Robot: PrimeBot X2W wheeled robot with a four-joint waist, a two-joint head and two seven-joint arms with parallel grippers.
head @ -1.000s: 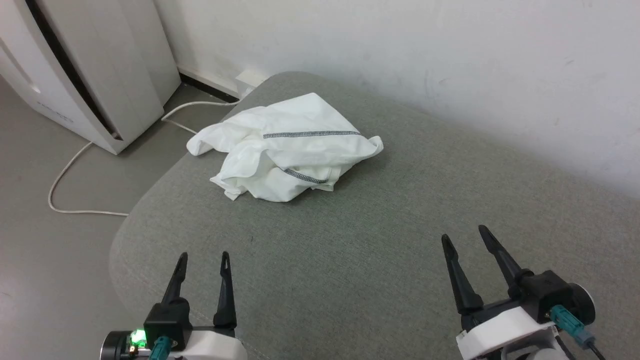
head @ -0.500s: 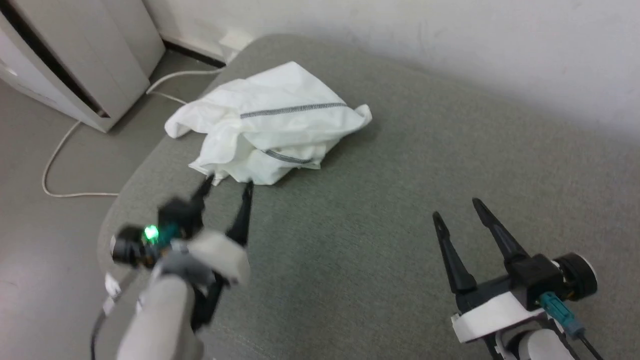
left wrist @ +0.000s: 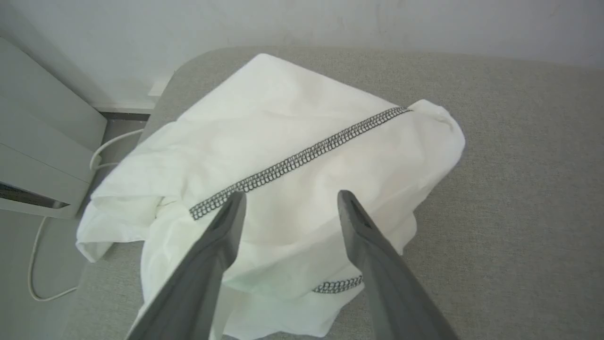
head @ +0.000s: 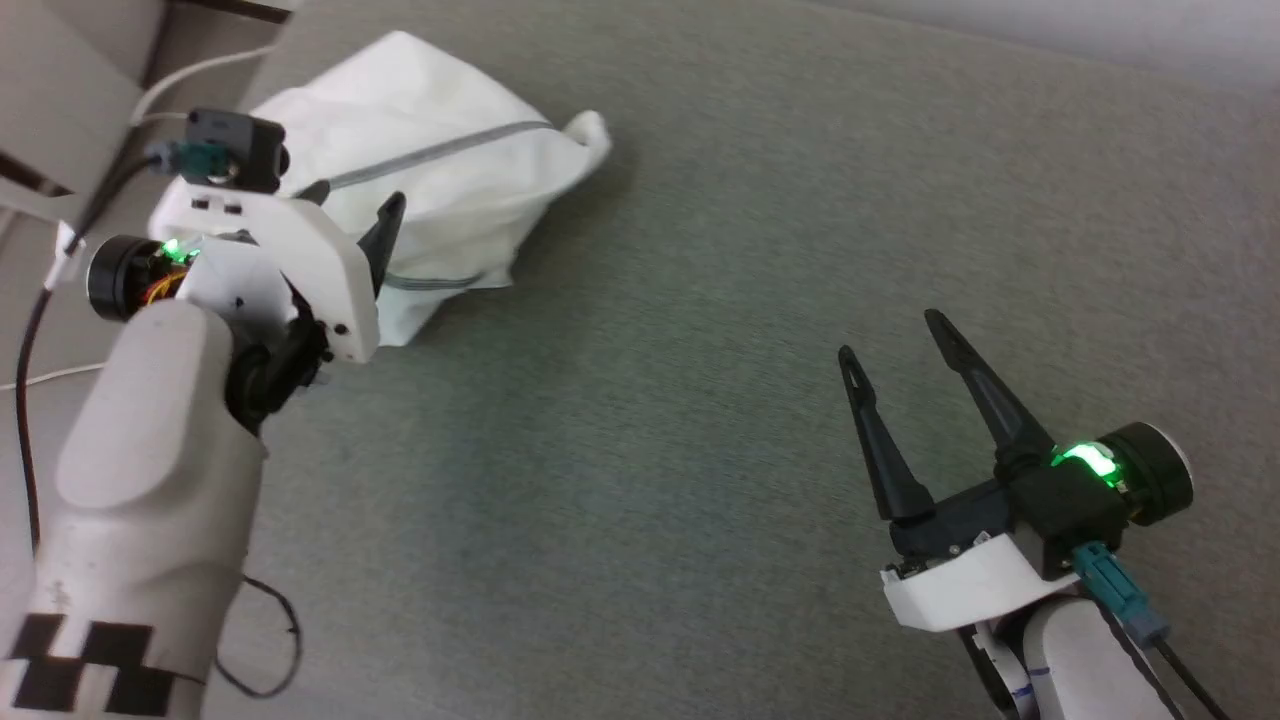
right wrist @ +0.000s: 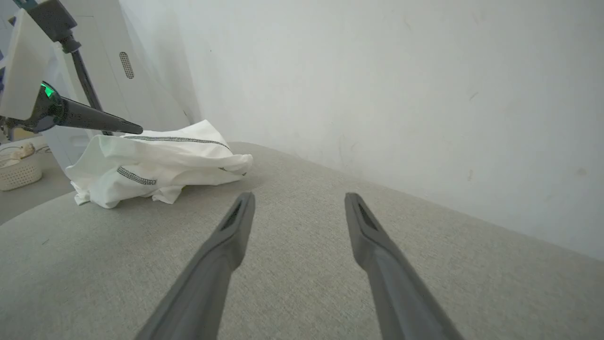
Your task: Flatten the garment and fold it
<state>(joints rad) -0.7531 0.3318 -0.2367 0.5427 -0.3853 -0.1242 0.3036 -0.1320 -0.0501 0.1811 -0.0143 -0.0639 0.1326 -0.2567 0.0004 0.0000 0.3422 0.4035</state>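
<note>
My left end effector (left wrist: 291, 194) over the crumpled garment (head: 450, 190)
Fingers apart, right end effector (head: 890, 334) too; zigzag seam (left wrist: 302, 158) (the long axis) slants lower-left to upper-right.

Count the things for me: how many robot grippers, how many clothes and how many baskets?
Grippers: 2, the left gripper and the right gripper, both open.
Clothes: 1, the white garment, crumpled.
Baskets: 1, the white basket.
Total: 4
</note>
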